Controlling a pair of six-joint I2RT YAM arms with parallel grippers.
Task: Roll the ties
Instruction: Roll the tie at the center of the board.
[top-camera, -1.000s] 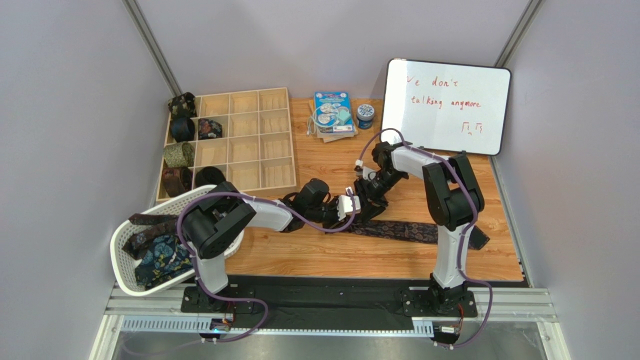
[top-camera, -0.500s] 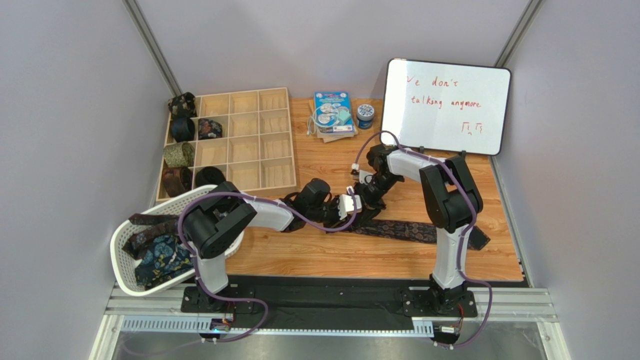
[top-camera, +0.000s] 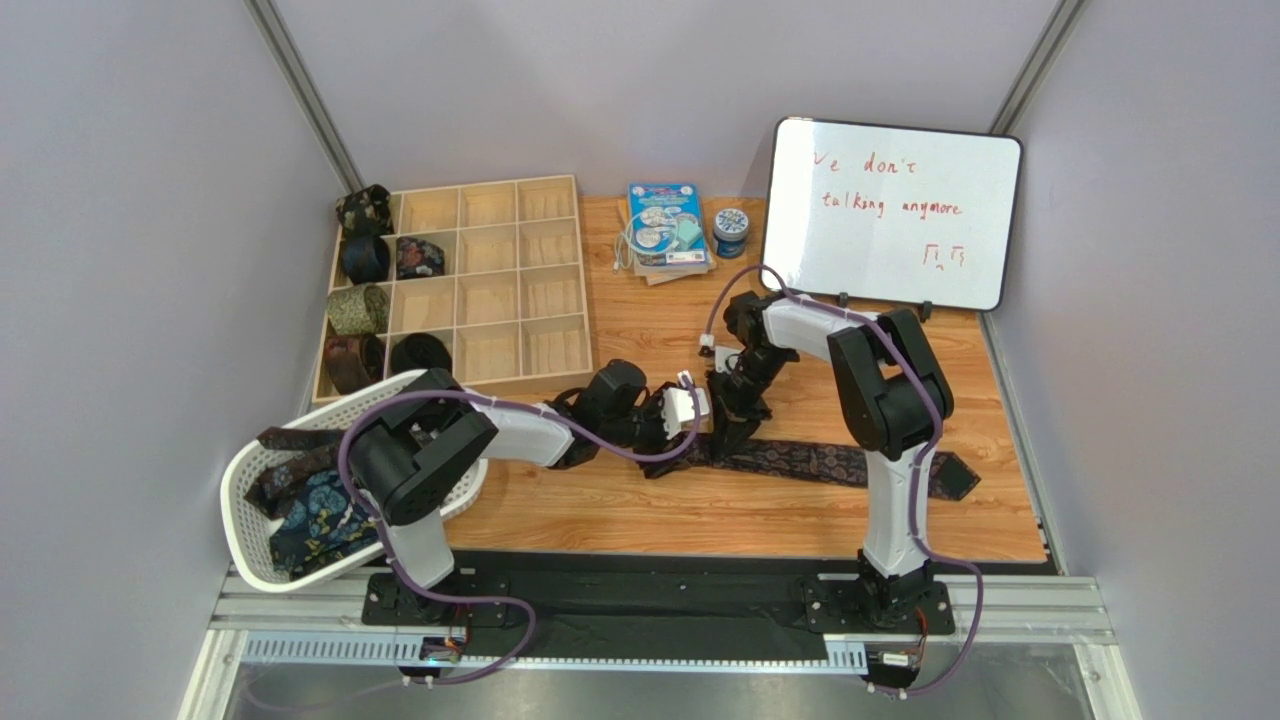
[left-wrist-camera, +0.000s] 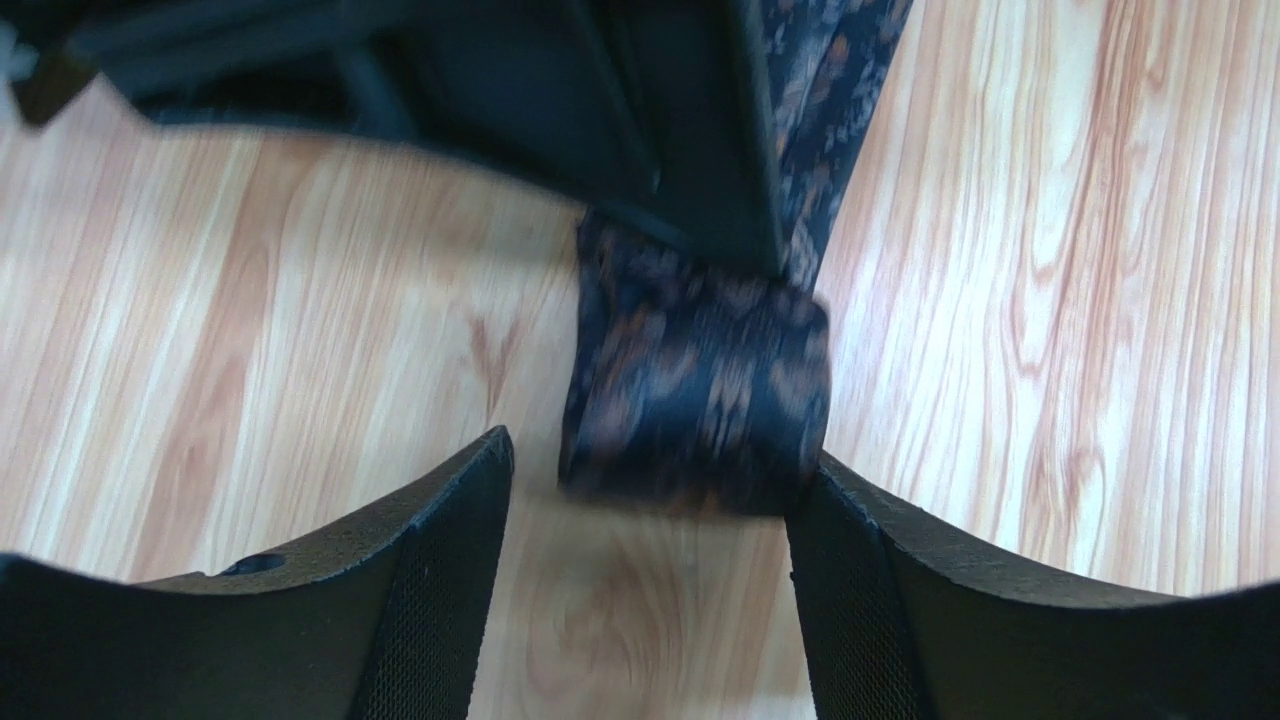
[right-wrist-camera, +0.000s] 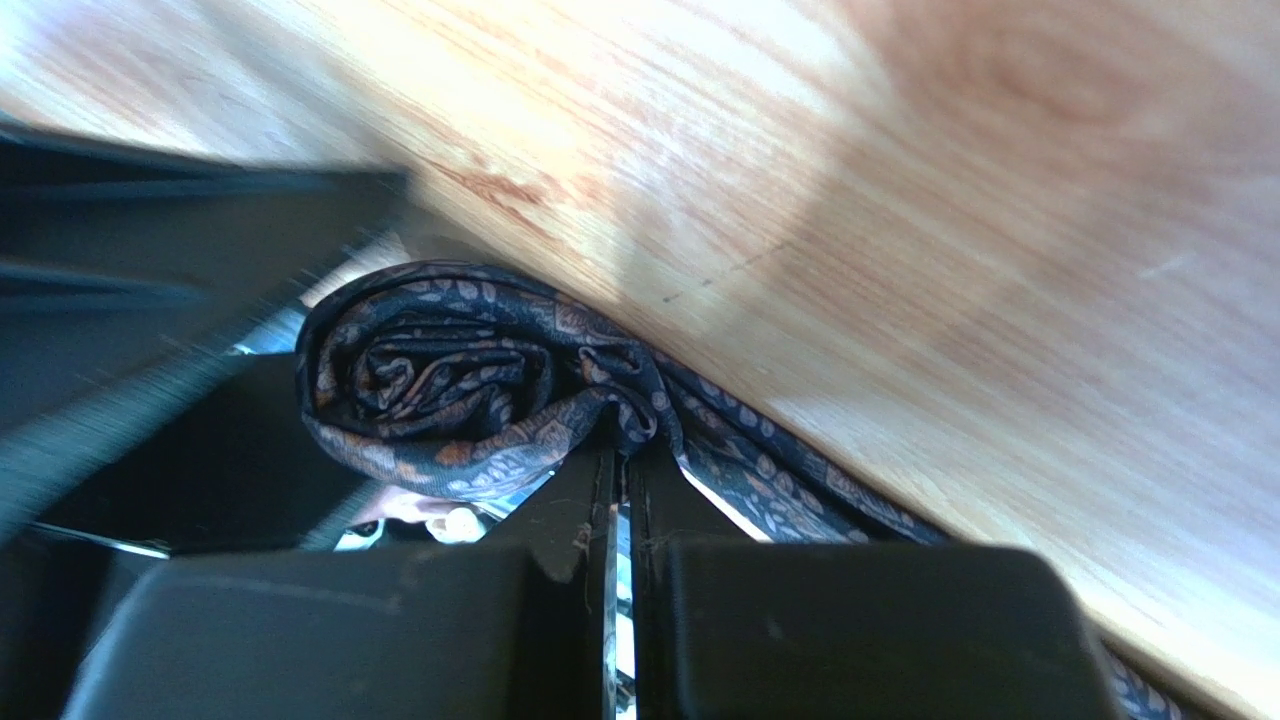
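**Half-rolled tie at risk of unwinding during the handover**

From overhead: shows the tie (top-camera: 819, 459) lying flat along the counter (top-camera: 646, 518), with the rolled end mid-counter at the meeting point of both arms. Stretches the left arm (top-camera: 519, 428) low and long from the left, wrist close to the boards. Folds the right arm (top-camera: 879, 390) back on itself, elbow high, wrist angled steeply down onto the roll.

From the left wrist: finds the left fingers (left-wrist-camera: 436, 585) spread wide on either side of the coil (left-wrist-camera: 694, 387), one pad touching it or nearly so, the other apart. Grips nothing. Could shove the coil along the boards or tip it sideways if closed off-centre (lopsided gap, blurred edges).

From the right wrist: shows the right fingers (right-wrist-camera: 579, 518) closed tight, apparently pinching the strip just behind the coil. Could drag the tail and loosen the turns if lifted ahead of any left-hand grip. Could also pull one edge further than the other, leaving a cone rather than a neat roll.
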